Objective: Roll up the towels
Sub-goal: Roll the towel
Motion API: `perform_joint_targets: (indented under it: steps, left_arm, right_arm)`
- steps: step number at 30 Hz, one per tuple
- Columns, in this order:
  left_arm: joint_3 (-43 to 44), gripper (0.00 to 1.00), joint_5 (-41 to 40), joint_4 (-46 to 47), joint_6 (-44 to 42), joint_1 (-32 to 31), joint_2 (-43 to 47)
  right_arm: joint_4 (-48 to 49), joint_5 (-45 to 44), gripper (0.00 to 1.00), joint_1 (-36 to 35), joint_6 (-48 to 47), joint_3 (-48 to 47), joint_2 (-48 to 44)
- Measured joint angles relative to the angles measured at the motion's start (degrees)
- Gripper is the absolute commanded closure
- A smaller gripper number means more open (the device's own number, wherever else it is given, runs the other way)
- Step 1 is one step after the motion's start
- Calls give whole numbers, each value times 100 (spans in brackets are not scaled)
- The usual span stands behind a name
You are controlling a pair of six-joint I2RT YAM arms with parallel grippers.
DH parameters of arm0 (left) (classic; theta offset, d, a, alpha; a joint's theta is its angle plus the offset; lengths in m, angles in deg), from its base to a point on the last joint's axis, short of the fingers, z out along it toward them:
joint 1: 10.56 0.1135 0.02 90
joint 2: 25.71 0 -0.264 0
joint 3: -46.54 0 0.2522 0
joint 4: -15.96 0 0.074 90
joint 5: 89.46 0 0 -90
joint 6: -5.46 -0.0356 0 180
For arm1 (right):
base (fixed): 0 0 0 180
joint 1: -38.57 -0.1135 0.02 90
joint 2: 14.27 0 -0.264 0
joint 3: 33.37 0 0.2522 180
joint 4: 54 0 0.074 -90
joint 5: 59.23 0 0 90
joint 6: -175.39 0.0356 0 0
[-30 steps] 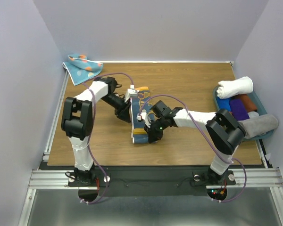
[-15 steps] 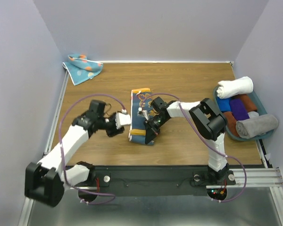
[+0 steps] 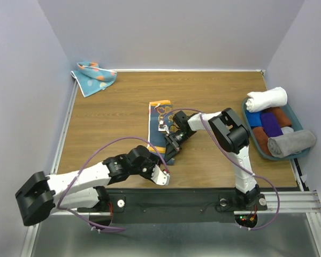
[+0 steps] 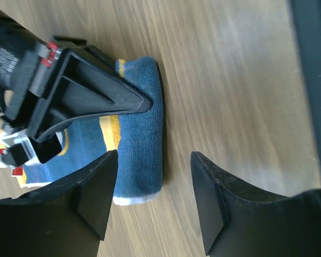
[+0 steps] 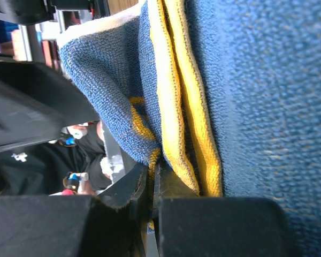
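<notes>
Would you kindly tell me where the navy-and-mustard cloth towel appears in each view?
Top external: navy-and-mustard cloth towel at table centre.
Left wrist: left of centre.
Right wrist: fills the right side.
Shared landmark: black right gripper pinching its edge.

A folded towel lies mid-desk, the right claw on its near end and the left claw nearer, by the front edge. A second towel sits in the far-left corner. A bin holding rolled towels stands at right.

The wooden tabletop carries a navy-and-mustard towel at its middle, a light blue dotted towel in the far left corner, and a teal bin at right.
</notes>
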Motion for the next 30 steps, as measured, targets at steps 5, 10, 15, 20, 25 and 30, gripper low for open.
perform_joint_targets:
  steps: [5,10,15,20,25,30]
  left_arm:
    - [-286,36,-721,960,-142,-39,-837]
    - [-568,54,-1228,1722,-297,-39,-1169]
    - [-424,88,-1438,2024,-184,-15,-1808]
    - [157,96,-868,1250,105,315,-1884]
    - [1137,96,122,-39,293,798,-2310]
    - [2184,94,1261,-1241,361,1543,-3189]
  right_arm:
    - [-70,81,99,20,9,-2,42]
    - [-131,157,99,39,2,-33,103]
    - [-221,225,77,74,4,-98,157]
    - [-409,160,40,278,74,-199,94]
    - [-511,-400,9,734,111,-505,-549]
    - [-420,-1001,7,1585,76,-710,-1655]
